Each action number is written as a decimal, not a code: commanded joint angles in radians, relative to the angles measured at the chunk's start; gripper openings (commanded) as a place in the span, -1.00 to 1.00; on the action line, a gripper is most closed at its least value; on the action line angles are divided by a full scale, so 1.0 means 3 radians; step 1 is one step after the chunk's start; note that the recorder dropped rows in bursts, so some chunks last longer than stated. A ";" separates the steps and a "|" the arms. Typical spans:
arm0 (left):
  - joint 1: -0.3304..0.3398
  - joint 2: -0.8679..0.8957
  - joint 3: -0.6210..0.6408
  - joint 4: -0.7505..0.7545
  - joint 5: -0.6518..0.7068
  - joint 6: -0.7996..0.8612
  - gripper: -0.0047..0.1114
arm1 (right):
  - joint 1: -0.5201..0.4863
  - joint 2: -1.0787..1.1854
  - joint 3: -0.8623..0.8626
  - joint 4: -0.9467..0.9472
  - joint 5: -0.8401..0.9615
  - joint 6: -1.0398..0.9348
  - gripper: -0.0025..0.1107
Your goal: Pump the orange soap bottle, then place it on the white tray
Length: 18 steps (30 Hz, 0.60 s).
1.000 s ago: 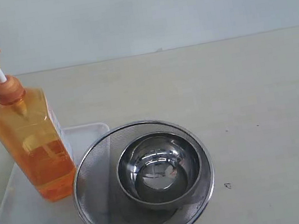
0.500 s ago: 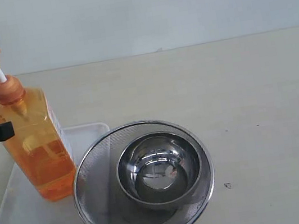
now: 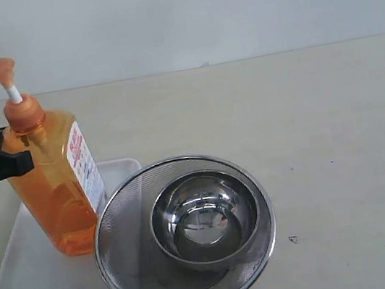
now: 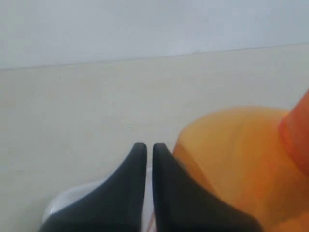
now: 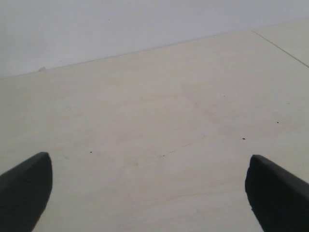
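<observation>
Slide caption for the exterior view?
Shut left claw at the shoulder of the orange soap bottle, standing on the white tray beside a strainer holding a steel bowl.

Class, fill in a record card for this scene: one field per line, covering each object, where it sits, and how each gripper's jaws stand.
orange soap bottle: stands on the white tray, pump head up, label facing right
white tray: flat on the table, its right edge hidden behind the strainer
mesh strainer: beside the bottle, holding the bowl
steel bowl: inside the strainer, looks empty
left gripper: jaws shut, tip at the bottle's shoulder, not around it
right gripper: jaws open, over bare table
</observation>
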 commanded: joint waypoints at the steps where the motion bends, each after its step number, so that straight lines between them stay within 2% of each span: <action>1: 0.0005 0.0054 -0.0083 0.0225 -0.0053 -0.0132 -0.84 | -0.0018 -0.0017 -0.0002 0.0004 -0.0015 -0.0007 0.90; 10: 0.0018 -0.0087 -0.0087 0.0048 0.0014 -0.0018 -0.84 | -0.0018 -0.0017 -0.0002 0.0004 -0.0015 -0.0007 0.90; 15: 0.0129 -0.0422 -0.0087 -0.0171 0.0712 -0.0018 -0.84 | -0.0018 -0.0017 -0.0002 0.0004 -0.0015 -0.0007 0.90; 18: 0.0204 -0.0748 0.0032 -0.0233 0.0750 -0.0073 -0.84 | -0.0018 -0.0017 -0.0002 0.0004 -0.0015 -0.0007 0.90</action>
